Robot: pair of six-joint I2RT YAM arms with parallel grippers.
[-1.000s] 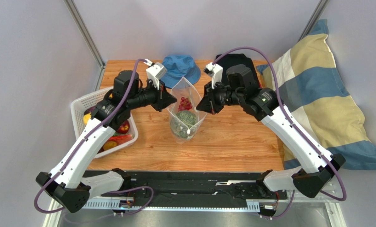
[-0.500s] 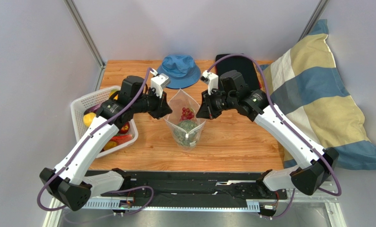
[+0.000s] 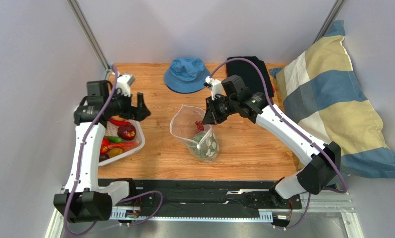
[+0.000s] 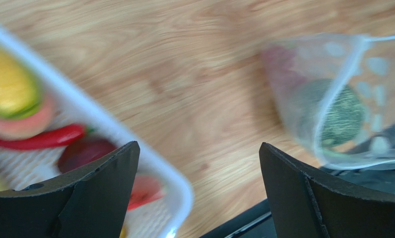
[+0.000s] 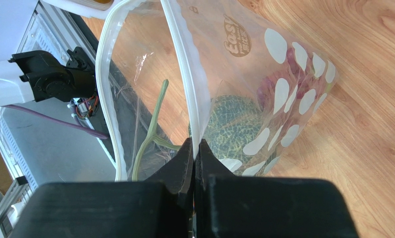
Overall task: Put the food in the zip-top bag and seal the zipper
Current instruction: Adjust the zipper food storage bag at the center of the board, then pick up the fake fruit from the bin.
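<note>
Two pieces of the food are in the zip-top bag (image 3: 188,133) so far, the ribbed green squash ball (image 3: 208,144) and the grapes (image 3: 199,124), and the bag sits slumped on the table (image 3: 254,148) roughly midway between the arms. The right gripper (image 5: 194,148) is clamped tight on the zipper (image 5: 183,64), pinching one lip of the mouth and lifting it so the opening gapes toward the left side. The other lip curls away, loose.

Over to the left gripper (image 4: 197,153): its fingers are spread wide with nothing between them, and it hangs at the inner rim of the white basket (image 3: 79,115), well apart from the bag. Below it lie a dark red fruit (image 4: 85,151) and a red pepper (image 4: 40,139), with more pieces beside them (the wrist view is blurred, so the finer ones are hard to name).

This looks like the loading step, only partly done, and sealing is some way off. The next move probably calls for the left arm to drop onto one piece, close on it, and carry it across to the held-open mouth. The dark red fruit looks the easier grab. The right arm's job is simply to hold that lip up, since a sagging mouth would block the drop.
</note>
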